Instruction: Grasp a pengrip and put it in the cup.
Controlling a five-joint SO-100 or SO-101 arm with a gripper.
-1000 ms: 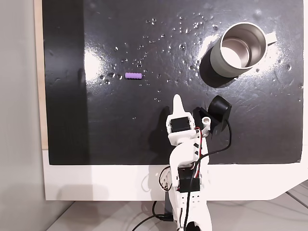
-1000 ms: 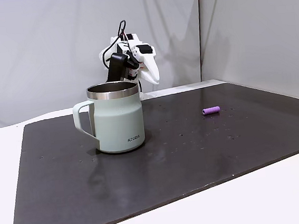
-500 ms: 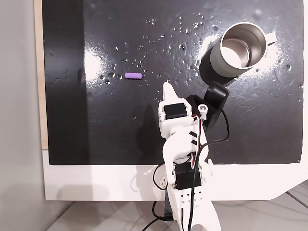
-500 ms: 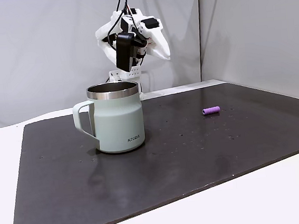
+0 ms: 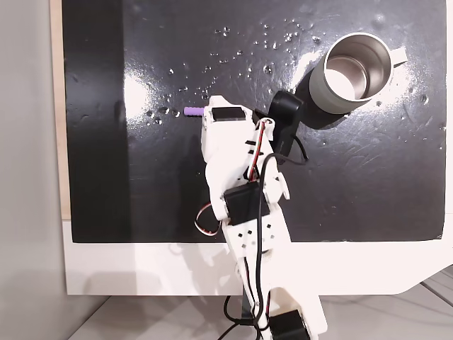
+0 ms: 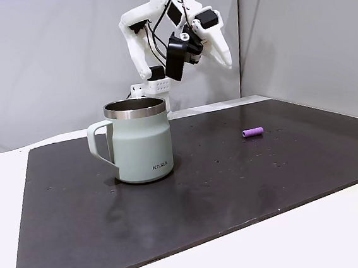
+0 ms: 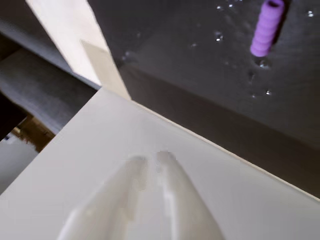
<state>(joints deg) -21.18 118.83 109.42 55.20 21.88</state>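
Note:
The pengrip (image 5: 190, 112) is a small light-purple ribbed cylinder lying on the black mat (image 5: 127, 184); in this fixed view my arm covers its right end. It also lies at the right of the mat in a fixed view from the side (image 6: 252, 132) and at the upper right in the wrist view (image 7: 265, 27). The cup (image 5: 354, 71), pale grey with a shiny inside, stands upright at the far right of the mat (image 6: 139, 147). My gripper (image 6: 228, 63) hangs high above the mat, pointing down, near the pengrip (image 5: 209, 113). Its fingers (image 7: 167, 165) lie together, holding nothing.
The mat lies on a white table (image 5: 141, 265). The wrist view shows the mat's edge, the white table border (image 7: 225, 200) and a wooden strip (image 7: 105, 70). Small shiny specks dot the mat. A black camera (image 5: 283, 117) rides beside the gripper.
The arm has risen and swung out from its folded pose over the mat toward the pengrip. The pengrip and cup have not moved.

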